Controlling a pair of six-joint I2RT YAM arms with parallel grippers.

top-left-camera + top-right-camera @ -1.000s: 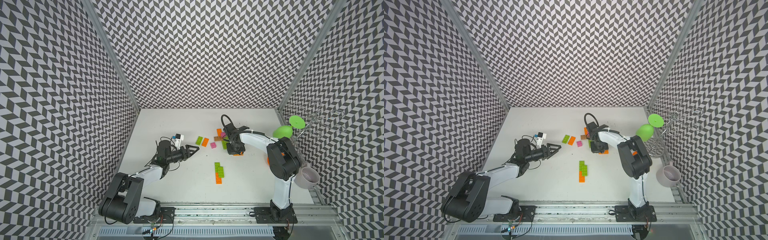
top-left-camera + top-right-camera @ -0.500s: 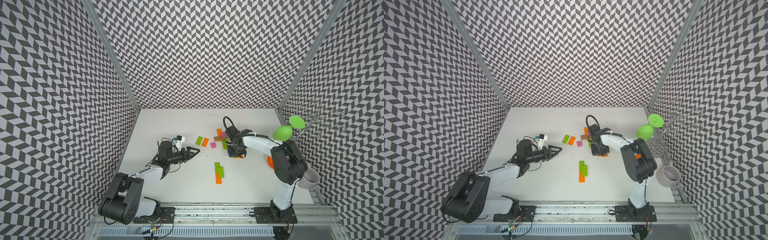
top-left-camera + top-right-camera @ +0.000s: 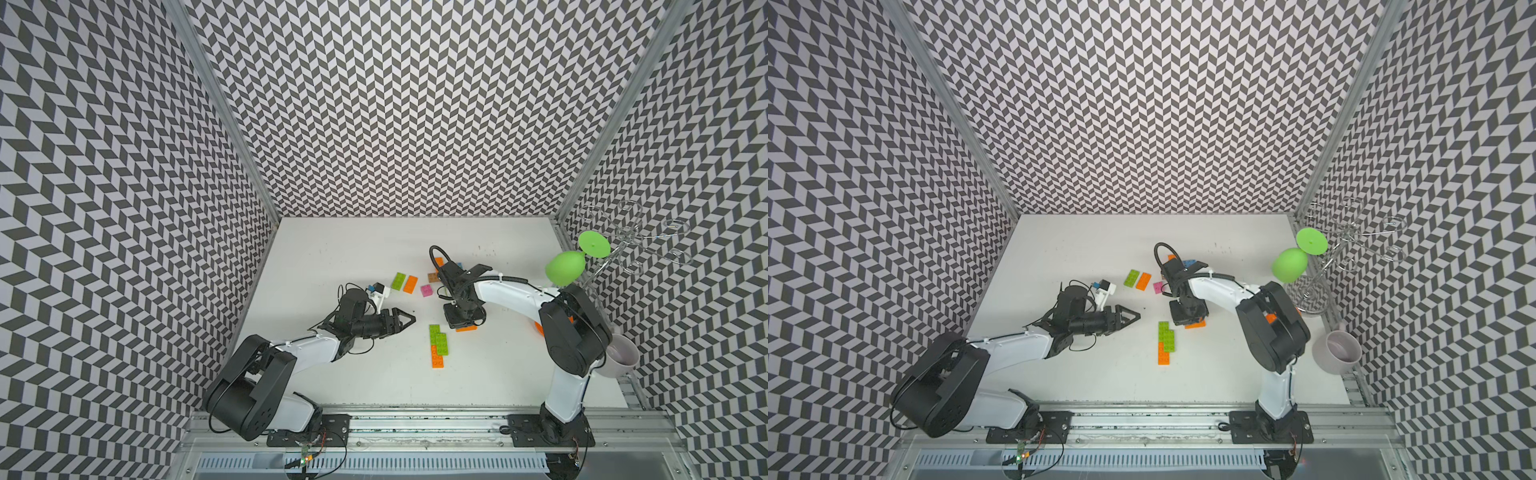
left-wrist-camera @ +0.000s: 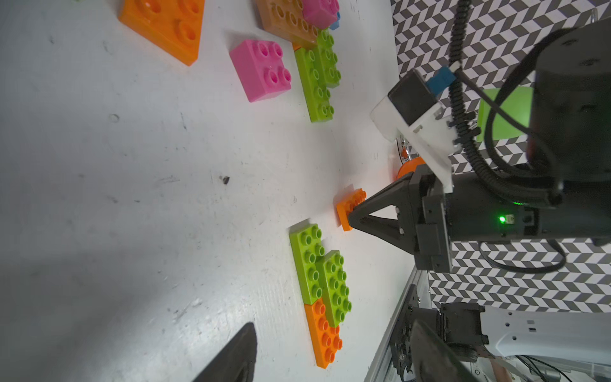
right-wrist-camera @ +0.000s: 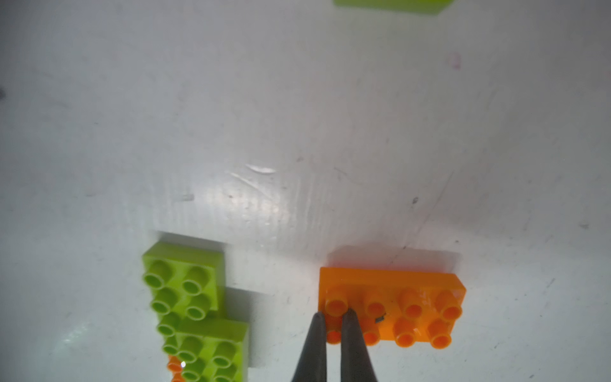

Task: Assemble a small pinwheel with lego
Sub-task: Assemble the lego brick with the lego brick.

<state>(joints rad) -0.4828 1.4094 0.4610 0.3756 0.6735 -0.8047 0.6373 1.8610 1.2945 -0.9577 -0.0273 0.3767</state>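
Two lime green lego bricks and an orange one sit joined in a stepped strip (image 3: 437, 345) (image 3: 1166, 341) (image 4: 322, 287) on the white table. A loose orange brick (image 3: 466, 328) (image 5: 393, 307) lies just right of it. My right gripper (image 3: 459, 322) (image 5: 334, 314) points straight down, shut, its tips resting on the studs at that brick's end nearest the strip. My left gripper (image 3: 409, 320) (image 3: 1136, 316) hovers open left of the strip, holding nothing. Farther back lie lime (image 3: 398, 281), orange (image 3: 410, 284), pink (image 3: 426, 290) and brown (image 3: 433, 276) bricks.
A green goblet (image 3: 565, 268) hangs on a wire rack (image 3: 636, 241) at the right wall. A pale mug (image 3: 619, 360) sits at the right edge by the right arm's base. An orange object (image 3: 539, 328) is half hidden behind that arm. Patterned walls close three sides.
The right gripper has come toward the front with the loose orange brick sliding under its tips, closer to the strip. The left gripper has shifted right and slightly forward, still open.
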